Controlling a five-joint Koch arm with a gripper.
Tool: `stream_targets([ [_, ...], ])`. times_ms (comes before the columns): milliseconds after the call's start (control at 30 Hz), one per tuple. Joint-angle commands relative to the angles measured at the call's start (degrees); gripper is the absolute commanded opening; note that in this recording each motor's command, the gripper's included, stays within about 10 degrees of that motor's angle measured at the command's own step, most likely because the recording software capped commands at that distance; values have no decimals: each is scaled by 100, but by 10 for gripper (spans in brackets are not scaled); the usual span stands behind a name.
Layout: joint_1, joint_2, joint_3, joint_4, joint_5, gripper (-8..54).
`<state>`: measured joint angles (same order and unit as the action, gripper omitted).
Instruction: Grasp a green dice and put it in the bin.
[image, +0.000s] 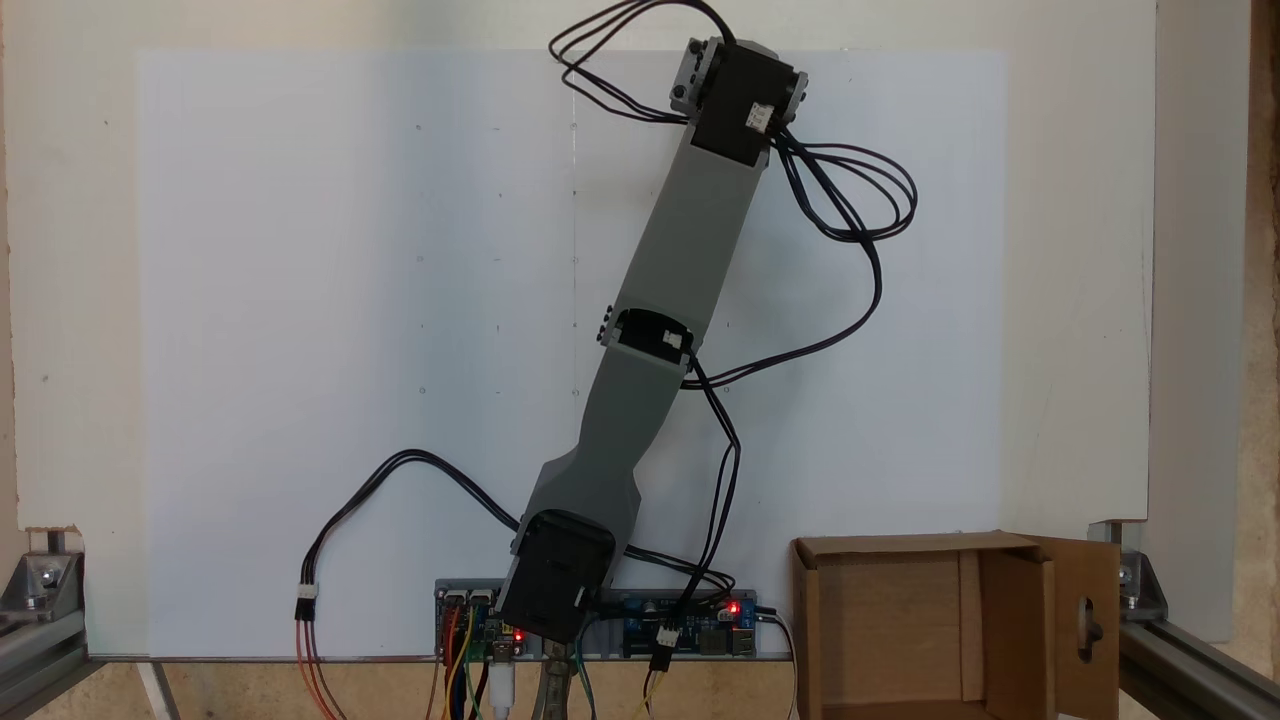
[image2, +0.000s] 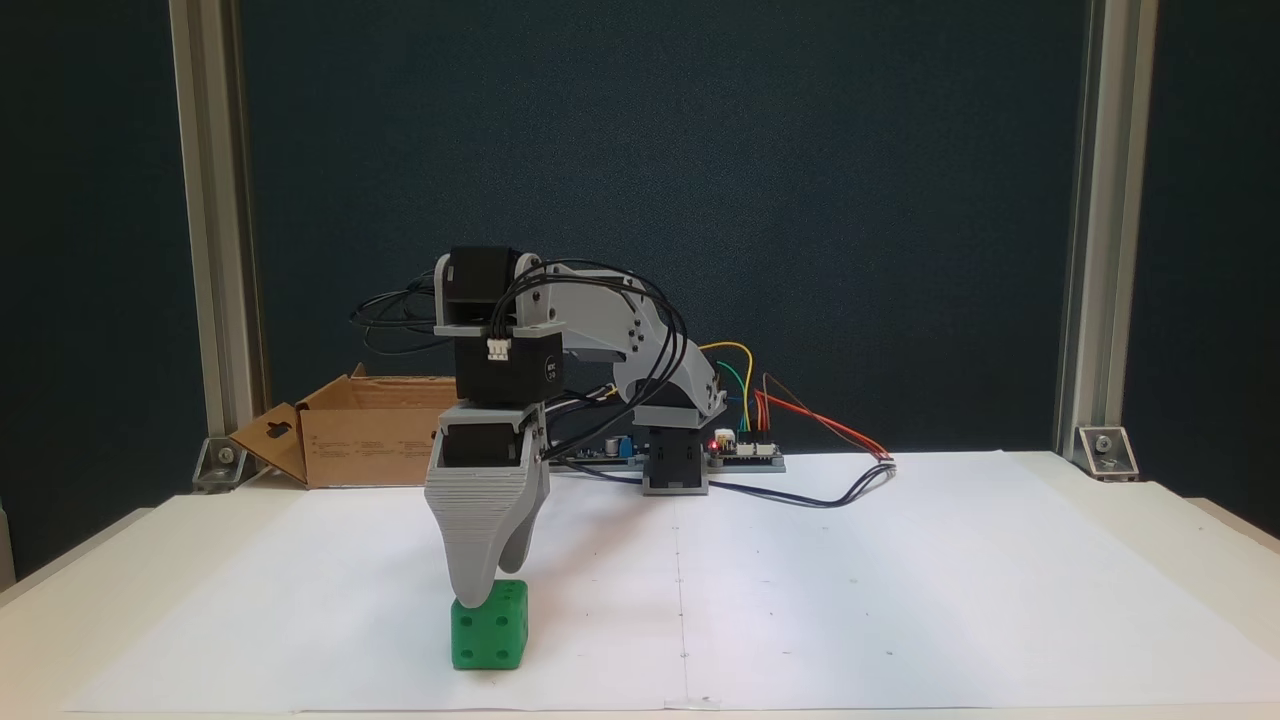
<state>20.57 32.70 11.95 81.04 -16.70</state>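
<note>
OK, gripper tips sit right on top of the green dice, one jaw behind the other, still part open. Confirm jaws straddle both faces before lifting; bin is well behind them.

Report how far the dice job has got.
Done: the arm has reached out and the gripper is down on the dice, which sits on the paper. In hand: the grasp; the jaws have not closed yet. Left: lifting the dice and carrying it to the bin, which looks empty.
</note>
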Motion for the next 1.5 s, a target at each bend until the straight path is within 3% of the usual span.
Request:
stream_targets([
  [0, 0, 62, -492, 615, -290, 441],
  [1467, 123, -589, -729, 26, -299, 415],
])
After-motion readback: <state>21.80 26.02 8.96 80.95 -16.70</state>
